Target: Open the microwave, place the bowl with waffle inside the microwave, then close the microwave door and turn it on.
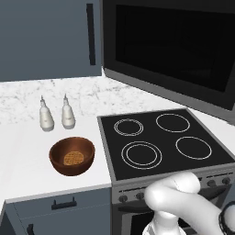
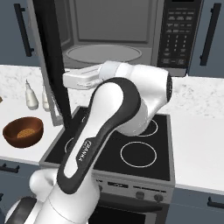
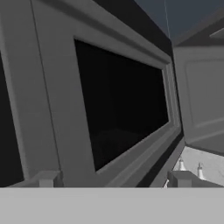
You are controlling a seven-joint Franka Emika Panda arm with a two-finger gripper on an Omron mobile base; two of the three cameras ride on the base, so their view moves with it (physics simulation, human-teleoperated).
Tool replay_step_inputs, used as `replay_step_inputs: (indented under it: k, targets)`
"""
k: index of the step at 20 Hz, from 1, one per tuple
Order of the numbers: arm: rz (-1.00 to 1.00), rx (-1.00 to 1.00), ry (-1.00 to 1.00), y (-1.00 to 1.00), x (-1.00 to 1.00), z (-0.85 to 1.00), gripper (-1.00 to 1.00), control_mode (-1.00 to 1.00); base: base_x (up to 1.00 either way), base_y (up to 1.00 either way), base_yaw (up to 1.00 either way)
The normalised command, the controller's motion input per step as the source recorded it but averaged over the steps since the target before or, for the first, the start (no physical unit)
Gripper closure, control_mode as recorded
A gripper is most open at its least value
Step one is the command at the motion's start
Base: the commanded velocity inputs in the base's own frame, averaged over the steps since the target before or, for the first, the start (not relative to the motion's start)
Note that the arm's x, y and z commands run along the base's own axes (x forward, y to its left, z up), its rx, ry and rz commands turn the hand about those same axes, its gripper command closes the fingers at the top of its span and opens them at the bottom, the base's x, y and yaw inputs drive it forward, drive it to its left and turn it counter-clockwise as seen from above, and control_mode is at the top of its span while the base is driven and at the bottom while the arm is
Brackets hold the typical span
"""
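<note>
Fingers (image 3: 47,178) spread wide, nothing between them; gripper (image 3: 114,180) pointed at the inner face of the door (image 3: 118,105), close in front of the tips. Door swung open, standing edge-on in the right base view, dark window ahead of the fingers and grey frame around it. Past the door's far edge, the microwave (image 2: 175,35) cavity, grey, with round turntable and control panel on the right. Below and beyond the tips, two white bottles (image 3: 190,168) on the counter (image 1: 27,137). Further down and well apart from the fingers, the bowl (image 1: 72,156) on the counter beside the cooktop (image 1: 160,137), waffle (image 1: 73,158) lying flat in its bottom.

Opening step still under way; bowl not yet taken. Bowl likely light, stiff, wooden, with a glossy rim that may slip. Best hold: one finger inside, one outside, pinching the wall at the rim, kept level so the loose waffle stays put. Waffle probably light and free to slide if tilted.
</note>
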Motion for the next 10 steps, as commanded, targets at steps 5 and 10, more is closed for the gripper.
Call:
replay_step_inputs:
  k: [5, 10]
  targets:
    - [-0.04, 0.0, -0.02, 1.0, -0.28, 0.12, -1.0, -1.0, 0.0, 0.0, 0.0]
    - [-0.02, 0.0, 0.0, 1.0, -0.31, 0.21, -1.0, -1.0, 0.0, 0.0, 0.0]
